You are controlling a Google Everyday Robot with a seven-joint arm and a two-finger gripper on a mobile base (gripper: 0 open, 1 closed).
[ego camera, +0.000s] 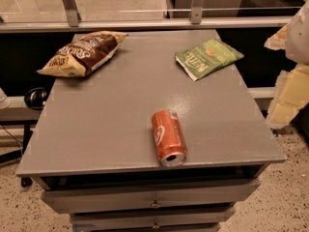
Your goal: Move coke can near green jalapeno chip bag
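The coke can lies on its side near the front edge of the grey cabinet top, its open silver end facing the front. The green jalapeno chip bag lies flat at the back right of the top, well apart from the can. My gripper hangs at the far right of the camera view, off the right edge of the cabinet, level with the space between can and bag. It holds nothing that I can see.
A larger brown-and-yellow chip bag lies at the back left. A glass railing runs behind the cabinet. Drawers are below the front edge. A dark object sits to the left, below the top.
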